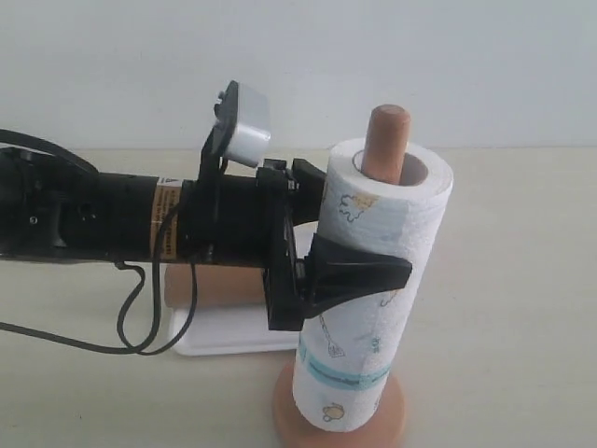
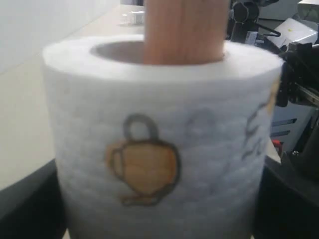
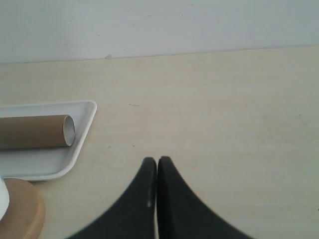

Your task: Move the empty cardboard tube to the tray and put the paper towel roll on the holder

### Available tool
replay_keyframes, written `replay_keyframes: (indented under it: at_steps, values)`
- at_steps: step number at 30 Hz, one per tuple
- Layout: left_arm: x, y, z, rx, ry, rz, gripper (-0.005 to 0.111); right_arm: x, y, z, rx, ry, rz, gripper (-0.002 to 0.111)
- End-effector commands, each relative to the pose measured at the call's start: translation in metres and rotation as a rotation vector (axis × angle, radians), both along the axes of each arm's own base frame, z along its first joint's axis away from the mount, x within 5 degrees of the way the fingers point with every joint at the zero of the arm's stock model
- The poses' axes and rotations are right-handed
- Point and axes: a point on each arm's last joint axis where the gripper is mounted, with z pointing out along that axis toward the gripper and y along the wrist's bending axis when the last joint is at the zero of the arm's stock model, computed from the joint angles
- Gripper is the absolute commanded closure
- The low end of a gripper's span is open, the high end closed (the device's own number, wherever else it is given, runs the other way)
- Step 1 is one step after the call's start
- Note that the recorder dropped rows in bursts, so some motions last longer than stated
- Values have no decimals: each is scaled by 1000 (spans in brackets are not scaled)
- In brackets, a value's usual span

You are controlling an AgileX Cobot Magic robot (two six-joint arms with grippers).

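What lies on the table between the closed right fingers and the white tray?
Nothing: the right wrist view shows only bare tabletop between the right fingers and the tray, where the cardboard tube lies.

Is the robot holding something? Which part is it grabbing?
Yes. The left end effector grips the paper towel roll around its sides, about mid-height, on the holder. The right end effector is shut, holding nothing.
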Motion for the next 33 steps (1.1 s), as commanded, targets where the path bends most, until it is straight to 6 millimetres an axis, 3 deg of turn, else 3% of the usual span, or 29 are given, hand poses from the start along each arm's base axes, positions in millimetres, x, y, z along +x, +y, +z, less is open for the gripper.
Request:
replay_keyframes:
  at_steps: [1,6,11,16,26,33]
  values:
    - [-3,-2,5,-87,10,-41,36,0,0,0,-10,-8,-4,108]
    - [-4,-2,5,-93,0,-44,15,0,0,0,-10,-8,-4,108]
    - [-1,-2,8,-125,14,-11,12,0,0,0,-10,-8,-4,108]
    - [-3,1,25,-173,-14,7,12,0,0,0,-10,-8,-4,108]
    - [-32,26,109,-310,-195,84,12,0,0,0,-10,-8,-4,108]
    - [-56,59,154,-235,-241,296,13,0,0,0,-10,-8,-4,108]
